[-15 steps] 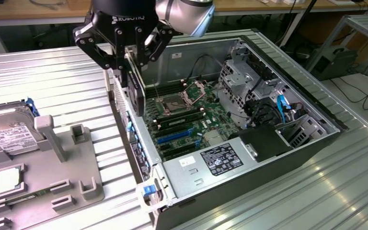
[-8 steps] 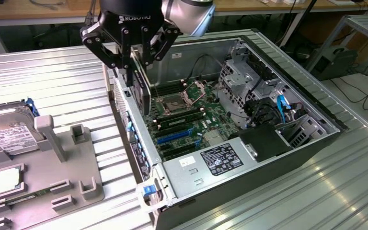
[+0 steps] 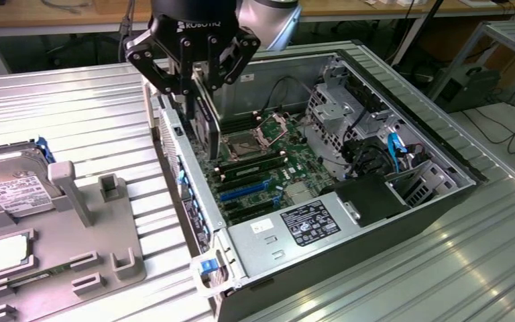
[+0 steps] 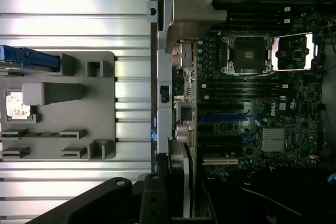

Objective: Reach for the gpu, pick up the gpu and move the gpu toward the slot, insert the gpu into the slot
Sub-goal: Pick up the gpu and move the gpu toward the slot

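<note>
1 black gripper [image 3: 195,86] hangs at 12 o'clock in the exterior view, over the open computer case [image 3: 436,144]. Its 2 fingers [image 3: 161,75] are closed partway and pinch the gpu [image 3: 206,127] between them near its upper edge. The gpu is a thin dark card, upright on its narrow side, and it hangs down inside the case close to the rear wall. Its lower end is over the motherboard [image 3: 280,168], just beside the square processor socket [image 3: 239,142], at about 9 o'clock from it. I cannot tell whether this lower end touches the board. The slot [image 3: 244,190], a bright-blue strip, lies on the motherboard at about 5 o'clock from the lower end of the card and apart from it, so the card is not yet in it. In the wrist view the gpu [image 4: 187,192] shows edge-on with its silvery bracket, next to the dark fingers [image 4: 152,203], and the slot [image 4: 223,117] lies on the board further on. At 6 o'clock in the case sits the power supply [image 3: 307,225]. At 8 o'clock, on the ribbed metal table [image 3: 70,100], a grey fixture [image 3: 105,261] holds a hard drive [image 3: 11,188].
</note>
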`<action>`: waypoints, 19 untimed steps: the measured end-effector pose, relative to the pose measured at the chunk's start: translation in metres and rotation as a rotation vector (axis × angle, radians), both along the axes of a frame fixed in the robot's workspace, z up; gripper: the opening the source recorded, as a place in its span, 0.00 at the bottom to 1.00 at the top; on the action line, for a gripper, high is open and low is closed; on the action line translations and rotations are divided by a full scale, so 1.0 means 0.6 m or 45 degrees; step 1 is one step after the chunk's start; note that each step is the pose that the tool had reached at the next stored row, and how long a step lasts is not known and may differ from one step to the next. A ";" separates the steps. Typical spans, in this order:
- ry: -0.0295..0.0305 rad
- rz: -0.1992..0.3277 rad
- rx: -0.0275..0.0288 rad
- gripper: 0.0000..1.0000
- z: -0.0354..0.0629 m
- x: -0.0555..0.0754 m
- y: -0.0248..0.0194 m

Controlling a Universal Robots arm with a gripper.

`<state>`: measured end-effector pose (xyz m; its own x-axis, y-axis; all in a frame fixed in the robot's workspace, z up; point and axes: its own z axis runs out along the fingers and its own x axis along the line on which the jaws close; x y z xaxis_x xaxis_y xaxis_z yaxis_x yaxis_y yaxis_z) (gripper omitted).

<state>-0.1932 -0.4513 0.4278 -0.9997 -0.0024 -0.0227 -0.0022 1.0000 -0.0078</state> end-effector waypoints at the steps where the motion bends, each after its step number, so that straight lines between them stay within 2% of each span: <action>1: 0.0000 0.000 0.0000 0.28 0.000 0.004 0.0000; 19: 0.0000 0.000 0.0000 0.28 0.000 0.033 0.0000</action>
